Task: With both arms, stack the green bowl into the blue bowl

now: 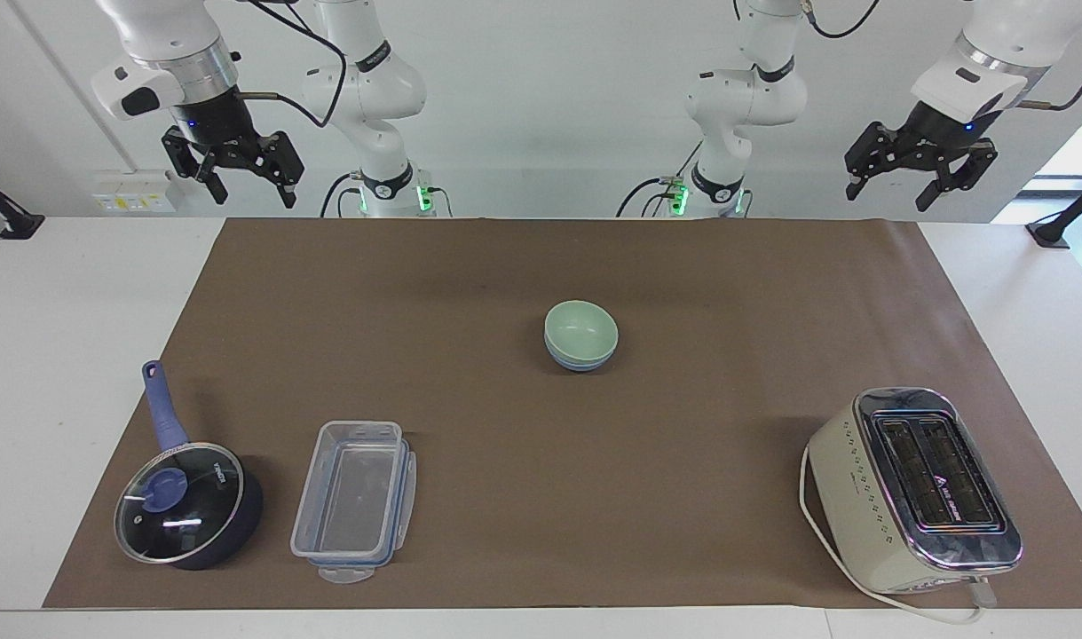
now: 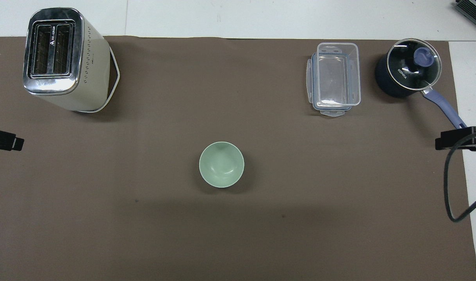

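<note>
The green bowl [image 1: 581, 331] sits nested inside the blue bowl [image 1: 580, 363] in the middle of the brown mat. Only a thin rim of the blue bowl shows under it. In the overhead view the green bowl [image 2: 221, 164] hides the blue bowl. My right gripper [image 1: 234, 173] is open and empty, raised high over the mat's edge at the right arm's end. Its tip shows in the overhead view [image 2: 458, 138]. My left gripper [image 1: 916, 177] is open and empty, raised high at the left arm's end. Its tip shows in the overhead view [image 2: 5, 139].
A cream toaster [image 1: 913, 488] stands farther from the robots at the left arm's end. A clear plastic container [image 1: 354, 501] and a dark blue saucepan with a glass lid [image 1: 185, 501] stand farther from the robots at the right arm's end. The brown mat [image 1: 505, 266] covers the table.
</note>
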